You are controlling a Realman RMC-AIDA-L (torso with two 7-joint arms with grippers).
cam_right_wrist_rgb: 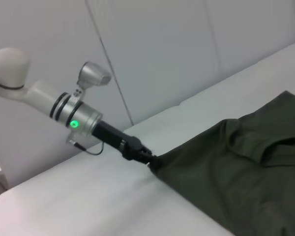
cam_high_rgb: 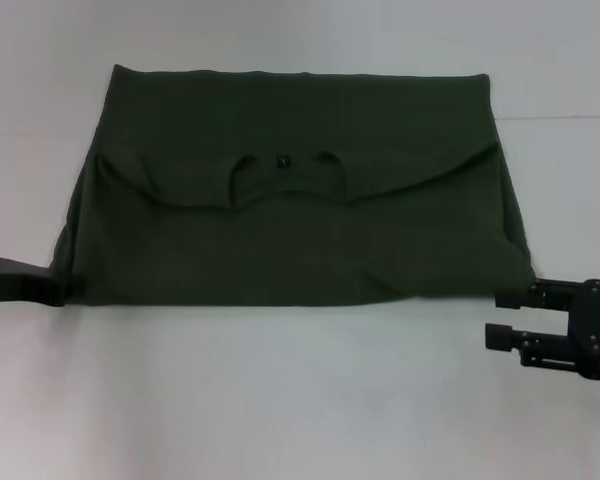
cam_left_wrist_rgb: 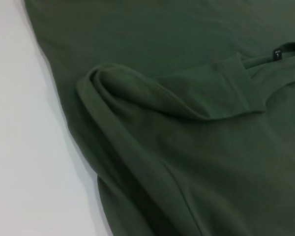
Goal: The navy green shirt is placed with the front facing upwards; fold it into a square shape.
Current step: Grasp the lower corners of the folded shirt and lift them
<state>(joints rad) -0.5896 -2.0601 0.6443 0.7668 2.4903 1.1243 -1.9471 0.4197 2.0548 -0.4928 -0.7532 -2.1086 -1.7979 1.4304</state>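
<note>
A: So, where's the shirt at?

B: The navy green shirt (cam_high_rgb: 300,220) lies flat mid-tabletop, folded into a wide trapezoid. Far edge straight, near edge straight, sides slanting outward toward the robot. No chest lettering showing.

A: Fabric?

B: Matte dark olive knit, soft and limp. The upper part is folded down over the body: its curved edge runs across the middle, with the round neckline (cam_high_rgb: 285,180) sitting in the centre of it. Small dark label (cam_left_wrist_rgb: 278,54) inside the collar, visible in the left wrist view. That view also shows a thick rolled ridge of doubled cloth (cam_left_wrist_rgb: 137,98) near the shirt's left side, hem stitched.

A: Left claw?

B: Left claw (cam_high_rgb: 58,290) is low at the shirt's near-left corner, touching the cloth. Right wrist view shows its black tip (cam_right_wrist_rgb: 150,160) right at that corner, fabric bunched around it. Looks clamped on the corner. Arm behind it is white and silver with a green light lit.

A: Right claw?

B: Right claw (cam_high_rgb: 502,317) hovers just off the near-right corner, apart from the cloth. Two black fingers spread, nothing between them.

A: Surface?

B: White tabletop (cam_high_rgb: 280,400), smooth, faintly padded look, a seam line running across its far right part. Pale plain wall panels (cam_right_wrist_rgb: 162,49) behind, with a vertical joint.
</note>
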